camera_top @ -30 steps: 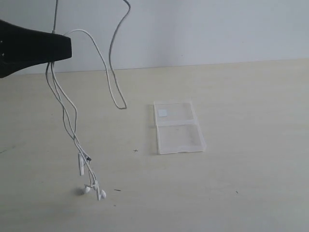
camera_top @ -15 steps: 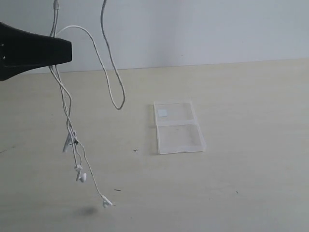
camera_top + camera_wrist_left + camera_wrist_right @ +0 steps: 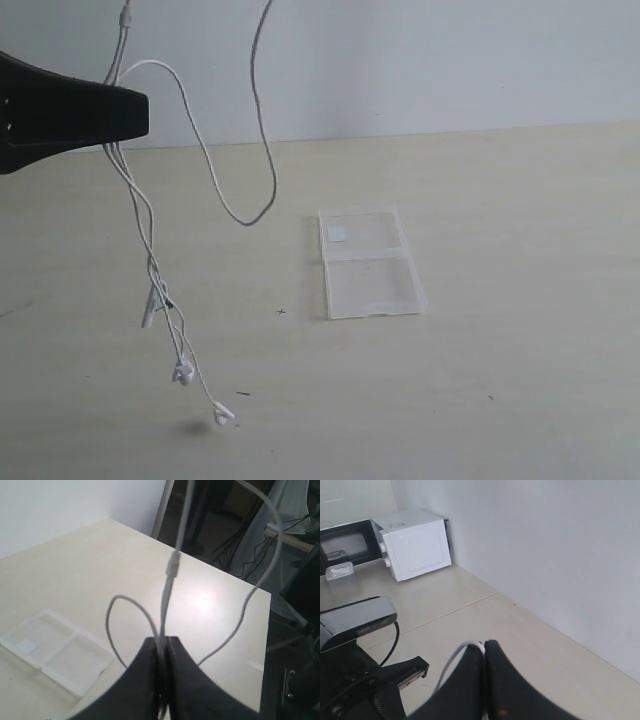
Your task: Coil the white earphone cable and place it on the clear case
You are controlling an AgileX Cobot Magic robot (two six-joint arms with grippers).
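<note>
My left gripper (image 3: 143,112) hangs high at the left of the exterior view, shut on the white earphone cable (image 3: 196,130). Strands of the cable drop from it to the inline remote (image 3: 152,305) and two earbuds (image 3: 184,373) swinging just above the table. Another loop sags toward the clear case (image 3: 368,262) and rises out of the top of the frame. The case lies open and flat on the table, sticker on its far half. In the left wrist view the jaws (image 3: 161,641) pinch the cable (image 3: 170,575), with the case (image 3: 55,651) below. My right gripper (image 3: 484,645) is shut on the cable (image 3: 451,662).
The pale wooden table (image 3: 520,360) meets a white wall behind. The right wrist view shows a white microwave (image 3: 415,542), a small clear container (image 3: 341,572) and the other arm's dark body (image 3: 355,630). Beyond the table edge in the left wrist view stand dark stands and cables (image 3: 240,525).
The dangling earbuds and remote have swung: they bunched low at first, spread out, and now hang a little right again. The upper loop shifted right. My left gripper stayed put.
</note>
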